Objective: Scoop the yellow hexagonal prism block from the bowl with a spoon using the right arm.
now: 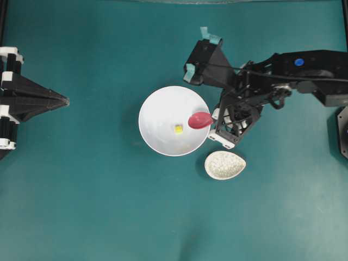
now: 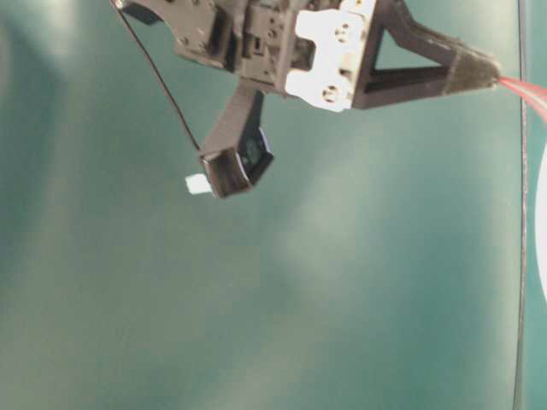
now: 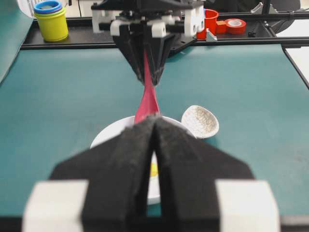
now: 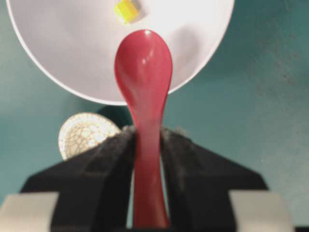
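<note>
Spoon (image 4: 145, 72) handle sits clamped between the two black padded fingers (image 4: 108, 164) of the right gripper (image 4: 147, 140), the jaws narrowed onto its pink-red stem so that the oval scoop sticks out in front of the tips. From overhead the scoop (image 1: 200, 120) hangs over the right part of the white bowl (image 1: 157, 109), just inside its rim, with the right arm (image 1: 283, 76) reaching in from the right edge of the scene. Down in the bowl lies the yellow hexagonal prism block (image 1: 178, 129), a tiny bright piece near the middle of the white floor, just left of the scoop's tip and apart from it; the wrist view shows the block (image 4: 126, 9) a little beyond the scoop's front edge, and the scoop itself is bare. On the teal table (image 1: 81, 206), just beside the bowl at its near right, rests a speckled beige spoon rest (image 1: 224, 165), hollow side up. At the far left, well apart from the bowl, the left gripper (image 1: 66, 100) points toward the centre with its dark fingers (image 3: 130, 159) pressed together, nothing between them. Behind the table, the left wrist view also shows a yellow cup (image 3: 51, 21) and a red cup (image 3: 211, 20).
</note>
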You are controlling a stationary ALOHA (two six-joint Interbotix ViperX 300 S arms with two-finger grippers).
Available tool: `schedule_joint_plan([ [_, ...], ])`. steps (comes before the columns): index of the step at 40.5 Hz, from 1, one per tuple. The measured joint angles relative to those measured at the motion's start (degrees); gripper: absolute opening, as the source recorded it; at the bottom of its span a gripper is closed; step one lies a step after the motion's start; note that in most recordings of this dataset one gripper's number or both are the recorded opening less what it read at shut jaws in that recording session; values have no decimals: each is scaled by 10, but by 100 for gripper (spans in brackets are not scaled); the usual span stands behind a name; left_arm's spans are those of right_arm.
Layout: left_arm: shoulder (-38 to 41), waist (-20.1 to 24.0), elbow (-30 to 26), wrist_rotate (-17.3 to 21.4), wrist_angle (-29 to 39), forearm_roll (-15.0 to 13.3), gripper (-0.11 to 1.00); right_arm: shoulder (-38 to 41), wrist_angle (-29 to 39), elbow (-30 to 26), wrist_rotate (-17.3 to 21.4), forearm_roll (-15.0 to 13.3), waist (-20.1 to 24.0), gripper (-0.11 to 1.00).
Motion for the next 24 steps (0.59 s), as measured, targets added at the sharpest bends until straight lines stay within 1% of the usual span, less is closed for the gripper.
schedule_joint_plan([
  [14, 0, 0, 0, 0, 0, 0, -1, 47, -4, -14, -5, -1, 1, 23],
  [24, 0, 0, 0, 0, 0, 0, -1, 80, -25, -27, -8, 0, 1, 23],
])
